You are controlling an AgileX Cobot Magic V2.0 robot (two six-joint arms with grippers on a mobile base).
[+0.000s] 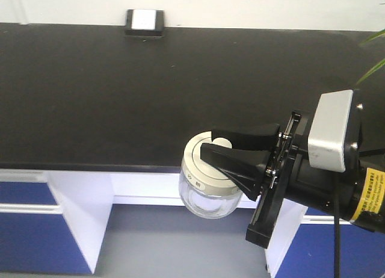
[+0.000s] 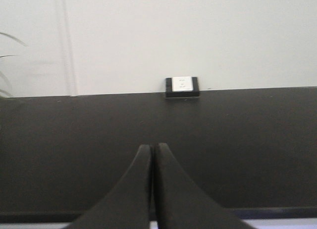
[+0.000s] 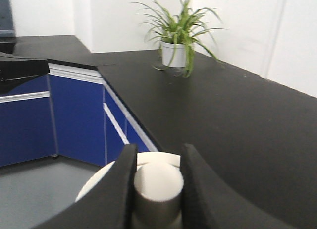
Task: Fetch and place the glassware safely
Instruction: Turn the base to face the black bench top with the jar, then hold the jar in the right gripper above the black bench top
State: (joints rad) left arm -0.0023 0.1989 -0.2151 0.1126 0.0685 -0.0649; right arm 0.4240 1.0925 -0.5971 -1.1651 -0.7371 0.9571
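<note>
The glass jar (image 1: 207, 194) hangs just off the black counter's (image 1: 120, 97) front edge, above the floor (image 1: 168, 242). The left gripper (image 2: 152, 149) is closed on nothing; the right gripper (image 1: 209, 144) pinches the lid knob (image 3: 157, 182). Carry the jar level over the counter; release only once it rests.

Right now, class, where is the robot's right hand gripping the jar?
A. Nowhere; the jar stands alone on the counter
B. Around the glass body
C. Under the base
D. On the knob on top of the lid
D: the right hand is clamped on either side of the knob on the lid, while the glass body of the jar hangs free below.
</note>
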